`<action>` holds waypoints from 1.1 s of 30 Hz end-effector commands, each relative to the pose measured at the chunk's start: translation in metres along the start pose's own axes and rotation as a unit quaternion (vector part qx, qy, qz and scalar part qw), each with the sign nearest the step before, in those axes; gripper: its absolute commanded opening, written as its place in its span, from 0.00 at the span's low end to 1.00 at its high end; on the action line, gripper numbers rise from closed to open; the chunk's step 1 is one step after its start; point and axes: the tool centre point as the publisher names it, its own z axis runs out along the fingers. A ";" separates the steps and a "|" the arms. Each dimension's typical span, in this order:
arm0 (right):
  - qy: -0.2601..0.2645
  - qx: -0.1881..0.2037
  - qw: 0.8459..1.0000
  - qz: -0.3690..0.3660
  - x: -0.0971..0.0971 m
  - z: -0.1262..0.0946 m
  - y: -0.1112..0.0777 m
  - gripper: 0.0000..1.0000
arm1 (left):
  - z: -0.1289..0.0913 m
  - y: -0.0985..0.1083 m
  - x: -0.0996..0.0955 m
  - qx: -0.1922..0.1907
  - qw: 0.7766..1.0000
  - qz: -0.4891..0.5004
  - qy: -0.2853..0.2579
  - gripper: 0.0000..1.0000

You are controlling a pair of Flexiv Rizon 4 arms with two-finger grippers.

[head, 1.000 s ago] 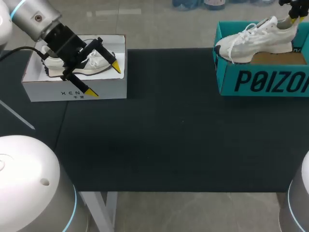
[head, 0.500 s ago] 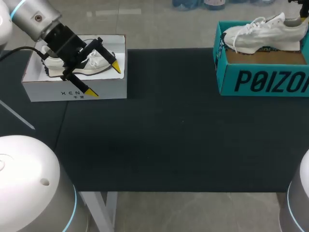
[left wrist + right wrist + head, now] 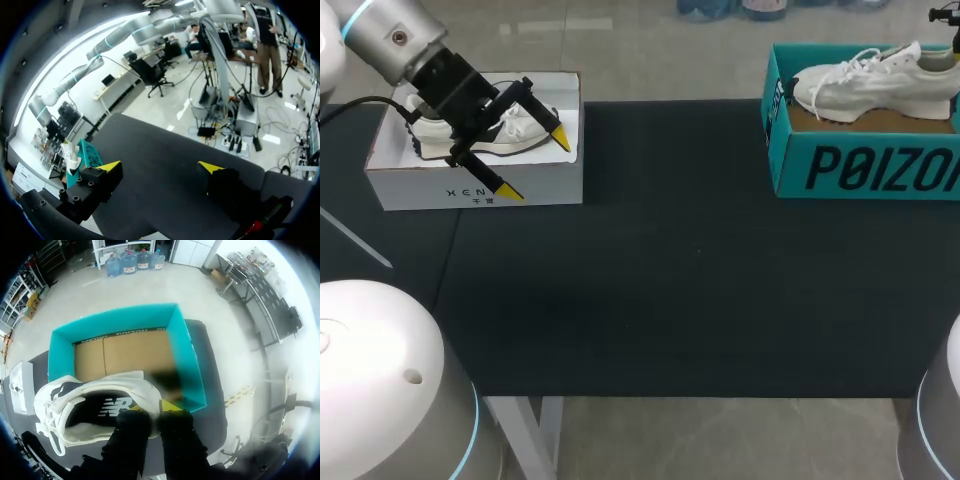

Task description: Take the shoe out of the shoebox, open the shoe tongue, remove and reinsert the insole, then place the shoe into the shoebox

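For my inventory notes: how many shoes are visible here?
2. The first shoe lies in the white box beneath the left hand; the second shoe is gripped by the right hand over the teal box. The left arm may hide another.

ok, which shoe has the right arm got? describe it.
Far right on the black table stands the teal cardboard shoebox. Over its opening hangs the white lace-up sneaker, heel pinched in the right claw. Unlike the other white shoe, lying in the white cardboard box at left, it is held up.

Pincer (image 3: 160, 166) spread wide over the dark mat (image 3: 150, 142)
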 end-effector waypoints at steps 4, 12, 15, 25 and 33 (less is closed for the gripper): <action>-0.006 0.004 1.000 0.025 -0.001 0.013 0.006 0.00 | 0.000 0.000 0.001 -0.001 1.000 0.000 0.000 1.00; -0.001 0.008 0.999 0.041 -0.005 0.032 0.007 0.00 | 0.000 0.000 0.001 -0.001 1.000 0.000 0.000 1.00; 0.001 0.011 0.999 0.045 -0.007 0.036 0.008 0.00 | 0.000 0.000 0.001 -0.001 1.000 0.000 0.000 1.00; -0.005 0.016 0.999 0.043 -0.008 0.051 0.013 0.00 | 0.000 0.000 0.001 -0.001 1.000 0.000 0.000 1.00; -0.007 0.020 0.999 0.045 -0.013 0.063 0.009 0.00 | 0.000 0.000 0.001 -0.001 1.000 0.000 0.000 1.00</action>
